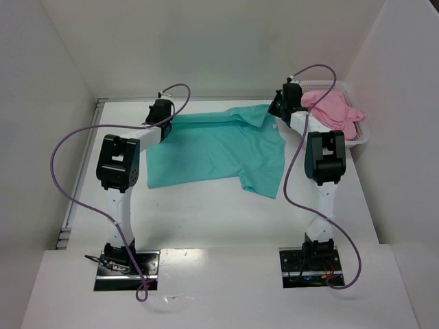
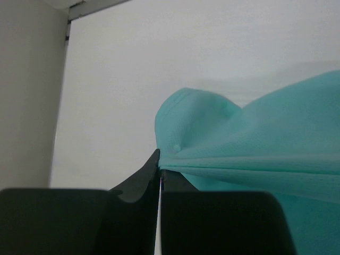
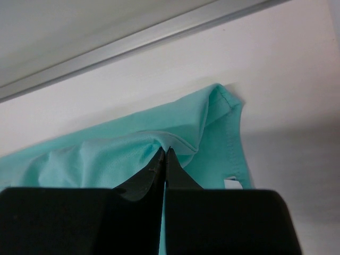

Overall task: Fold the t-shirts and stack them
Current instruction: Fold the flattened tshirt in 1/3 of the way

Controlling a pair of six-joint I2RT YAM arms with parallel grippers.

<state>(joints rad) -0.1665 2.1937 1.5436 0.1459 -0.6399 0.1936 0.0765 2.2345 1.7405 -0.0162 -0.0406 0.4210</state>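
A teal t-shirt [image 1: 219, 147] lies spread out on the white table, its far edge lifted at both ends. My left gripper [image 1: 167, 118] is shut on the shirt's far left corner. In the left wrist view the cloth [image 2: 255, 154] bunches right at the closed tips of that gripper [image 2: 160, 164]. My right gripper [image 1: 278, 110] is shut on the far right corner beside the collar. In the right wrist view a fold of the cloth [image 3: 106, 154] is pinched between the tips of the right gripper [image 3: 166, 151]. A light pink t-shirt [image 1: 335, 110] lies crumpled in the basket.
A white plastic basket [image 1: 362, 139] stands at the far right against the wall. White walls close in the table on the left, back and right. A metal rail [image 3: 133, 42] runs along the table's far edge.
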